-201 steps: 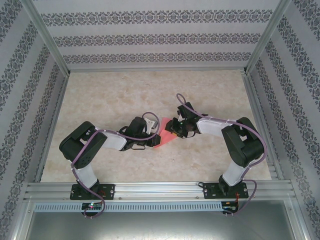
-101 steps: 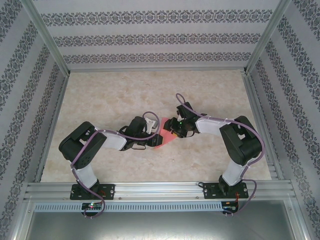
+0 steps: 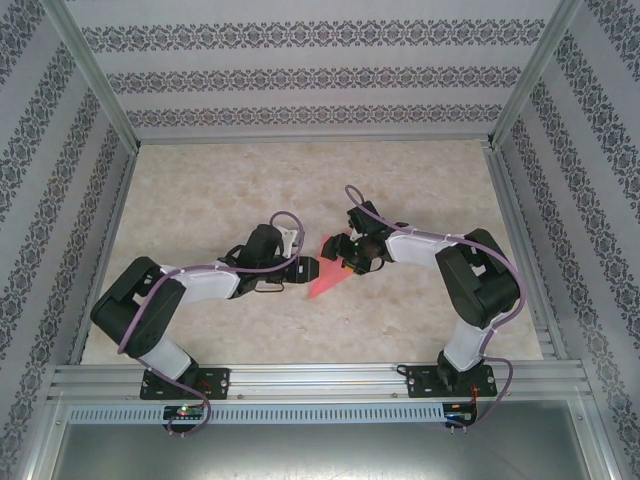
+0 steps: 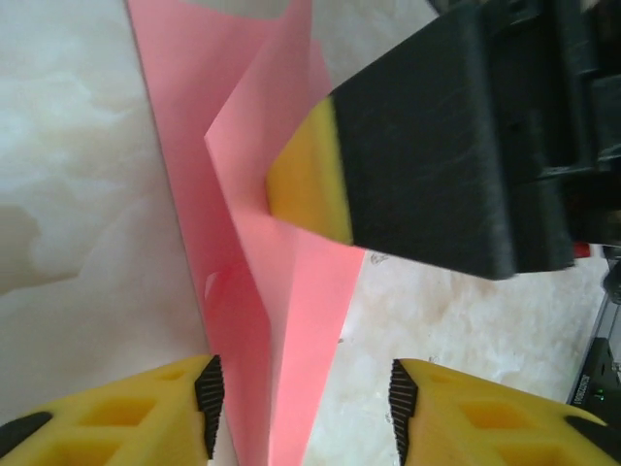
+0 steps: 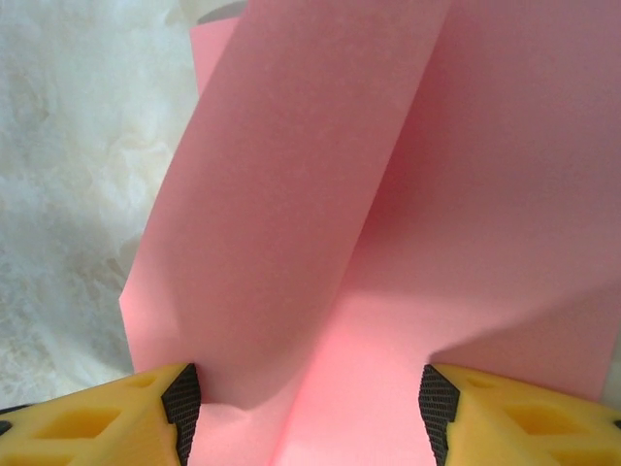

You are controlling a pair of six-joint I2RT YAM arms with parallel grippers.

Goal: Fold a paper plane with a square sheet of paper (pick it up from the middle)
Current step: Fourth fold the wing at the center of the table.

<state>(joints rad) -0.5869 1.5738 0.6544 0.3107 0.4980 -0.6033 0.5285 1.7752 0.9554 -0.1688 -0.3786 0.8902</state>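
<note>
Since the earlier frame the left arm had stretched out flatter, elbow swung left. Its yellow-fingered left claw (image 3: 306, 268) (image 4: 301, 398) stood open astride the paper. A thin, smooth salmon-pink paper plane (image 3: 328, 281) (image 4: 291, 311) (image 5: 320, 223), creased lengthwise with folds standing up, lay on the marbled beige worktop (image 3: 200, 200) between both claws, its long axis running far to near and its tip aimed near-left. Over it the right claw (image 3: 345, 258) (image 5: 306, 398) gaped wide, one yellow pad (image 4: 306, 184) touching a fold.

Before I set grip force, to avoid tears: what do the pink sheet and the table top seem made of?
Pink sheet: thin matte paper, apparently; it holds sharp creases. Table top: smooth, marble-patterned beige surface, possibly laminate; real stone can't be excluded.
</note>
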